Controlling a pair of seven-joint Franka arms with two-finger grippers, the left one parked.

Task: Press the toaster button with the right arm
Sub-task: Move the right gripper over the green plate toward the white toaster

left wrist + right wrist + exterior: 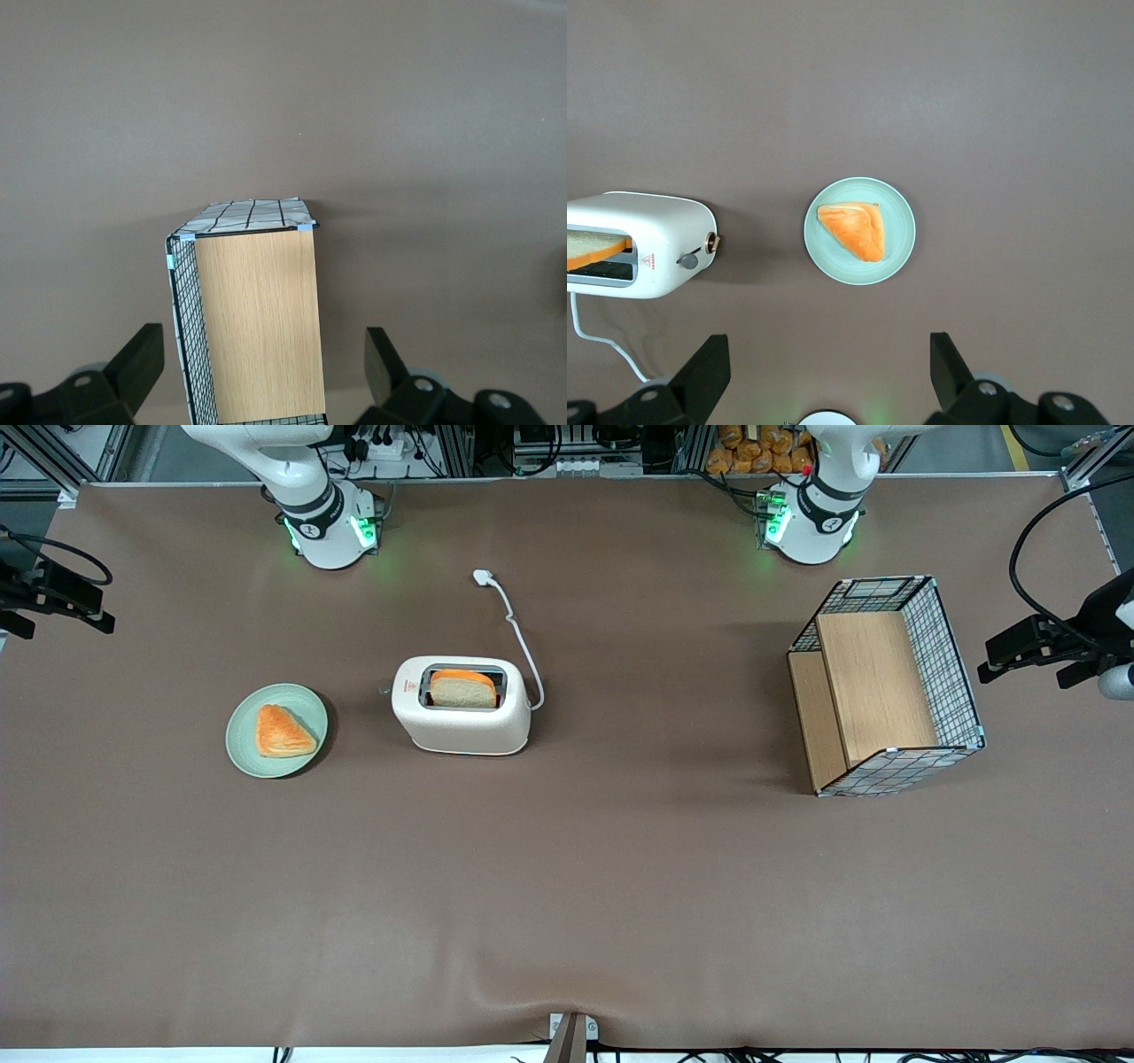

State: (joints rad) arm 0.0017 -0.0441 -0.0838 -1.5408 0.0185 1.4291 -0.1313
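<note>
Starting at the working arm's end of the counter (567,921), the gripper (828,347) of the right arm (306,487) is seen held high above the surface, with its two fingers spread wide apart and nothing between them. Below it a pale green plate (244,748) with a triangular pastry (283,732) is found. Just beside the plate, toward the middle of the counter, the toaster (461,726) stands upright with a slice of bread (463,689) in its slot. The toaster button (687,260) sticks out of the short end that faces the plate, above a small brown dial (710,241). A white cord (523,642) is led from the toaster toward the edge of the counter where the arm bases are. Near the parked arm's end a wire-and-wood basket (886,682) lies on its side, well apart from the toaster.

The approach step is judged to be in hand: the button is not yet touched, and the gripper is well apart from it. For the next move the gripper should be carried sideways over the gap between plate and toaster and lowered. It is probably better to bring the fingers together first, so that one firm tip is set on the small knob. The plate must be avoided during the descent.
</note>
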